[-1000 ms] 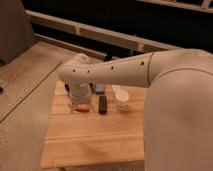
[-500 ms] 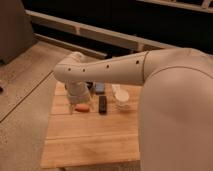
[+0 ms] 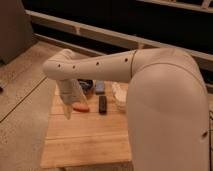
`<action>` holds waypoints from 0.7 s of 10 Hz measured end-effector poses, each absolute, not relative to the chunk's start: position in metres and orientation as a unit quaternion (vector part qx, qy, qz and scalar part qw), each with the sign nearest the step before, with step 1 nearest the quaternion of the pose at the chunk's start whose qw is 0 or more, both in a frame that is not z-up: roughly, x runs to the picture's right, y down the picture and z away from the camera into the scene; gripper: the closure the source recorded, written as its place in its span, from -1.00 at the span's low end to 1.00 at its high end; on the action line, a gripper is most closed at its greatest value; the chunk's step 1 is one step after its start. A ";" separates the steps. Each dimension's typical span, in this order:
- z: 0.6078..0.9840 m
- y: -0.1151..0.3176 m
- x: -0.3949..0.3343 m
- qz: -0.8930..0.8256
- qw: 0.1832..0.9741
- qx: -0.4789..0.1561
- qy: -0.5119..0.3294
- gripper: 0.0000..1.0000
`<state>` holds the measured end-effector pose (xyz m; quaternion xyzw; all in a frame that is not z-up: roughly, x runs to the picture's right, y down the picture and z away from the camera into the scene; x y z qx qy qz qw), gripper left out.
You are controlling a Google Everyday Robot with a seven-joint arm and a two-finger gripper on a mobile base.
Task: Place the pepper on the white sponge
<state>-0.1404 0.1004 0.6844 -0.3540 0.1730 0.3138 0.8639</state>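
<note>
a: gripper position?
b: gripper (image 3: 70, 111) hangs from the wrist over the left part of the table (image 3: 75, 145). fingers spread wide, nothing between them.
a: pepper?
b: pepper (image 3: 81, 107) lies flat on the table, just beside the fingertips on their picture-right side. contact cannot be told. its long axis runs roughly left to right across the picture.
a: target?
b: sponge (image 3: 99, 87) sits farther back and to the right of the pepper, apart from it, just behind the black block (image 3: 102, 104).
a: change from the earlier frame?
b: arm has swung picture-left and the gripper has stayed at about the same height beside the pepper. pepper and sponge unmoved. judgement: a short shift over the pepper, fingers straddling its narrow width, is needed before any grasp.
</note>
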 end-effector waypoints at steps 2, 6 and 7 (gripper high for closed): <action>0.678 0.098 -0.149 0.200 0.891 -0.381 0.143 -0.30; 0.672 0.083 -0.166 0.063 0.910 -0.399 0.092 -0.30; 0.671 0.082 -0.168 0.050 0.911 -0.401 0.087 -0.30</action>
